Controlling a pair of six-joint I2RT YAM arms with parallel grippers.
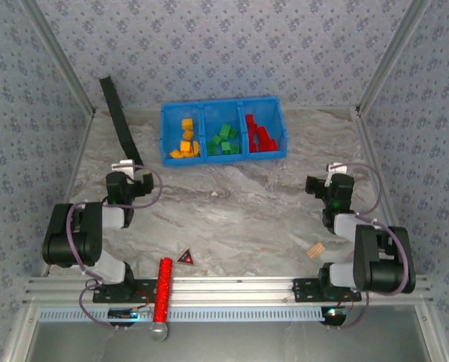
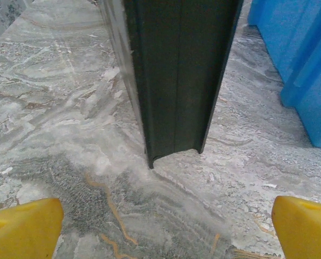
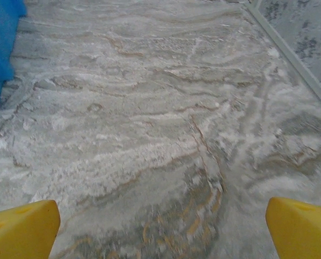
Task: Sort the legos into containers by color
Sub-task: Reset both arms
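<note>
The blue tray [image 1: 164,132] stands on the table [image 1: 239,219] with yellow-orange bricks [image 1: 186,140] in its left compartment, green bricks [image 1: 224,141] in the middle one and red bricks [image 1: 259,136] in the right one. The left gripper [image 1: 128,167] hangs near the tray's front left corner and the right gripper [image 1: 334,172] beyond its front right corner. Both have fingers spread wide, holding nothing.

Marbled grey table [image 1: 239,204] with blue tray [image 1: 224,160], black strip [image 1: 118,121], dark triangle [image 1: 186,258], tan block [image 1: 315,250]
</note>
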